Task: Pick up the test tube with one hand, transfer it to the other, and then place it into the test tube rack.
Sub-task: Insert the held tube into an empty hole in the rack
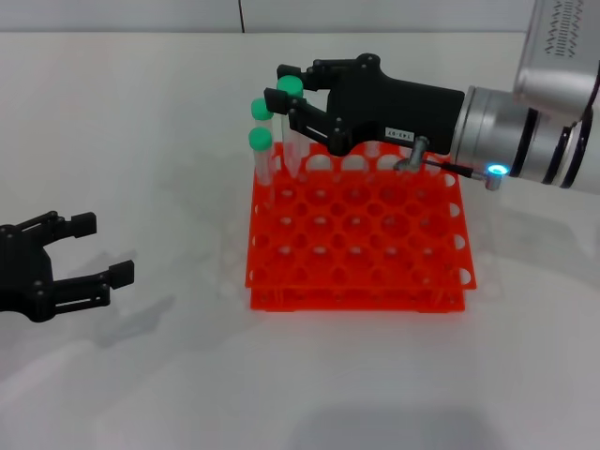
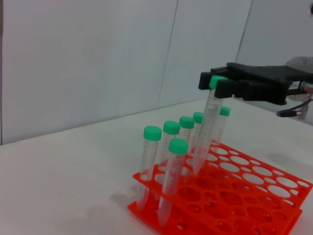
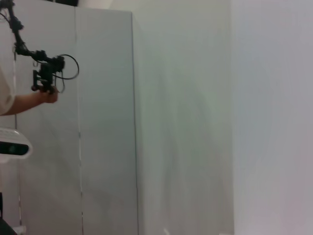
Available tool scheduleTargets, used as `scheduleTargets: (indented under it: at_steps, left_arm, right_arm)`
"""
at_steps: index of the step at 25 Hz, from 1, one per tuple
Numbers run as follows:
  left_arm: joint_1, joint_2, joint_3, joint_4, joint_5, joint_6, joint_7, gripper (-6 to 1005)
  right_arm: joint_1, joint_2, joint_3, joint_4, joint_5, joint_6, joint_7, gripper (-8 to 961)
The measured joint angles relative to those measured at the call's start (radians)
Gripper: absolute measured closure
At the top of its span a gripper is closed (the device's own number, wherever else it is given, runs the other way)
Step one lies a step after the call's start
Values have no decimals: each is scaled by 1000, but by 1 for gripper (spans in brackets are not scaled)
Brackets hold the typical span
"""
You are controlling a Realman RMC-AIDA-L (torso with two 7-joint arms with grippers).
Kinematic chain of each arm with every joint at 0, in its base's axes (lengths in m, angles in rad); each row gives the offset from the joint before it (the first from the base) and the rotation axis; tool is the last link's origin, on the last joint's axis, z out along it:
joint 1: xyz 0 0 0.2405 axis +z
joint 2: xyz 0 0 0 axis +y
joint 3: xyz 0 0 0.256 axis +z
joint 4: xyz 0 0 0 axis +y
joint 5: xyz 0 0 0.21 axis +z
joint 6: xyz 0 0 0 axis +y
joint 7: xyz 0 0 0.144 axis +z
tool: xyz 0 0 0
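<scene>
Green-capped, the test tube [image 1: 292, 122] hangs tilted over the far left corner of the orange-red test tube rack [image 1: 356, 234], pinched at its cap by the right gripper [image 1: 284, 86], jaws closed on it. To seat it well, I judge the tube should be straightened upright, centred over a free hole and lowered before release. Left gripper [image 1: 98, 248] hangs above the tabletop [image 1: 141, 112], jaws spread wide. A small white label [image 1: 397, 134] on the right gripper is unreadable.
</scene>
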Motion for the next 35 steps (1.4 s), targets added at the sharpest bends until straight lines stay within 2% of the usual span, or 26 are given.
scheduleTargets:
  at_steps: [12, 35]
  left_arm:
    - [-16, 2, 0, -33, 0, -18, 5, 105]
    - [-60, 8, 0, -64, 23, -37, 15, 105]
  right_arm:
    - [0, 0, -26, -4, 25, 80, 13, 695]
    - [-3, 0, -90, 10, 69, 143, 2, 695]
